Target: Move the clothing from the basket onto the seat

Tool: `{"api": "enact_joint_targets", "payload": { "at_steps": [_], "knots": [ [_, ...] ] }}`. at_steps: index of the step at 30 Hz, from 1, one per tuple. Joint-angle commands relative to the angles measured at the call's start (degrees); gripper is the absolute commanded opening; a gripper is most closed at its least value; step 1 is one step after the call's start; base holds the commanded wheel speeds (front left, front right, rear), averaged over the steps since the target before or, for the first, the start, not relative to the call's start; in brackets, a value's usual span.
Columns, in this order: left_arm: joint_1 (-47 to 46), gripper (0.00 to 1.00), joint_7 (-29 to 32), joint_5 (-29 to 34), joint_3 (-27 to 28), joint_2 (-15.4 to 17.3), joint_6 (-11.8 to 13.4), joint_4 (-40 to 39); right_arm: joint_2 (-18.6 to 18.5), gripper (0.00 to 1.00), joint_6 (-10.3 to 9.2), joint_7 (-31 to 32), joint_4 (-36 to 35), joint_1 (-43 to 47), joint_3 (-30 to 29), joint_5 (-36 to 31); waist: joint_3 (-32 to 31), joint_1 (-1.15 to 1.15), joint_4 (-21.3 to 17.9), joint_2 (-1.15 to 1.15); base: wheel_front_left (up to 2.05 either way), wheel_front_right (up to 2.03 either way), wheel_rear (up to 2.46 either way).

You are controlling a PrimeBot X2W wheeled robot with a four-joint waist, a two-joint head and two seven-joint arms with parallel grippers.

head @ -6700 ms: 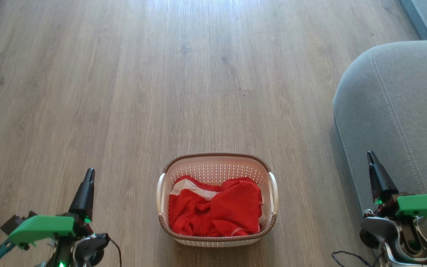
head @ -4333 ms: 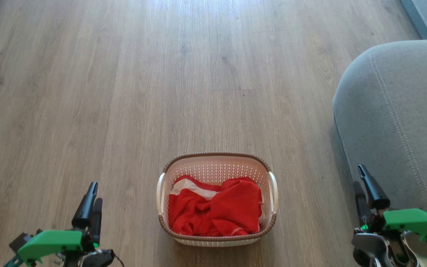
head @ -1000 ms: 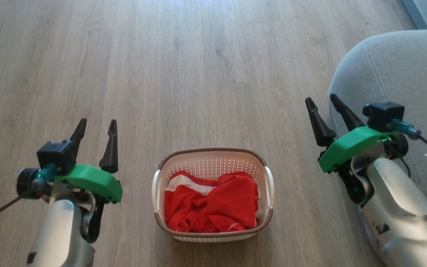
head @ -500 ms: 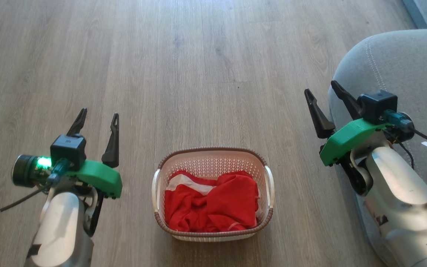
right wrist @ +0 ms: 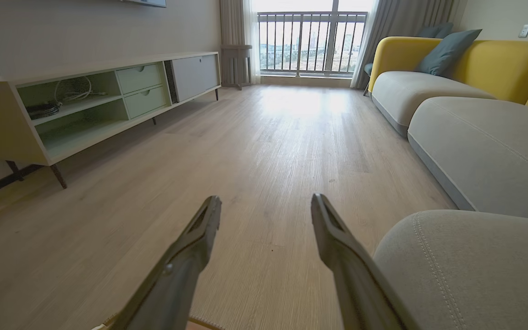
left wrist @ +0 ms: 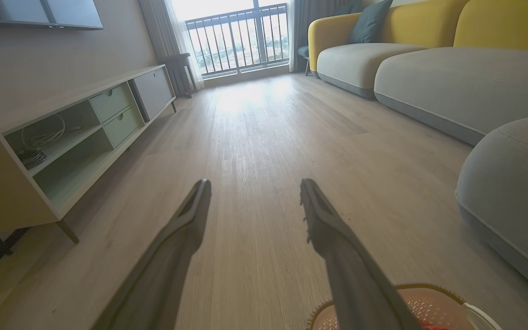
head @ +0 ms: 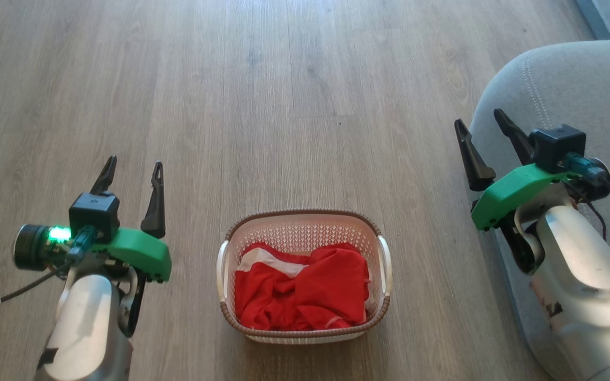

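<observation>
Bright red clothing (head: 302,290) with a white band lies bunched inside the cream basket (head: 305,219), which stands on the wood floor low in the head view. The grey seat (head: 575,90) rises at the right edge; it is also in the right wrist view (right wrist: 465,270) and the left wrist view (left wrist: 511,183). My left gripper (head: 133,165) hovers open over the floor left of the basket, nothing between its fingers (left wrist: 190,220). My right gripper (head: 478,118) hovers open beside the seat's rounded front edge, empty. A bit of basket rim (left wrist: 429,289) sits at the left wrist view's bottom.
A low media cabinet (right wrist: 85,101) with open shelves and drawers runs along the left wall. A long sofa with grey cushions (right wrist: 475,133) and yellow backs lines the right side. A balcony window (right wrist: 310,41) is at the far end. Wood floor (head: 262,106) stretches ahead of the basket.
Both arms have risen from the bottom corners of the head view and both grippers have opened. In the last half second the right gripper shifted right toward the seat. Basket and clothing have not moved.
</observation>
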Motion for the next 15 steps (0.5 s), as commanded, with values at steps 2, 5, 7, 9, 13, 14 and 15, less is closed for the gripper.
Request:
{"api": "enact_joint_targets", "payload": {
  "at_steps": [2,5,7,9,13,14,15],
  "knots": [
    [-2.82,1.00,-0.56,0.39,2.24,1.58,0.53,-1.53,0.87,1.00,-0.01,-0.60,-1.51,-2.12,-0.16,-0.96,0.11,0.00,-0.02,0.00,0.00,0.00,0.00],
    [-2.81,1.00,-0.56,0.43,2.37,1.47,0.98,-1.29,1.20,1.00,-0.01,-0.60,-1.65,-1.96,-1.31,-1.63,0.41,0.00,-0.10,0.00,0.00,0.00,0.00],
    [-2.89,1.00,-0.56,0.44,2.39,1.38,1.19,-1.18,1.27,1.00,-0.01,-0.60,-1.71,-1.93,-1.95,-1.95,0.83,0.00,-0.14,0.00,0.00,0.00,0.00],
    [-2.96,1.00,-0.56,0.43,2.41,1.34,1.30,-1.11,1.33,1.00,-0.01,-0.60,-1.73,-1.96,-2.22,-2.08,1.04,0.00,-0.18,0.00,0.00,0.00,0.00],
    [-3.20,1.00,-0.56,0.38,2.30,1.10,1.46,-0.93,1.57,1.00,-0.01,-0.60,-2.21,-2.06,-2.93,-2.64,2.08,0.00,-0.37,0.00,0.00,0.00,0.00],
    [-3.25,1.00,-0.56,0.32,2.25,1.01,1.45,-0.90,1.63,1.00,-0.01,-0.60,-2.42,-2.13,-3.09,-2.79,2.46,0.00,-0.44,0.00,0.00,0.00,0.00],
    [-3.34,1.00,-0.56,0.26,2.20,0.90,1.43,-0.89,1.68,1.00,-0.01,-0.60,-2.76,-2.26,-3.29,-2.94,2.93,0.00,-0.51,0.00,0.00,0.00,0.00]
  ]
}}
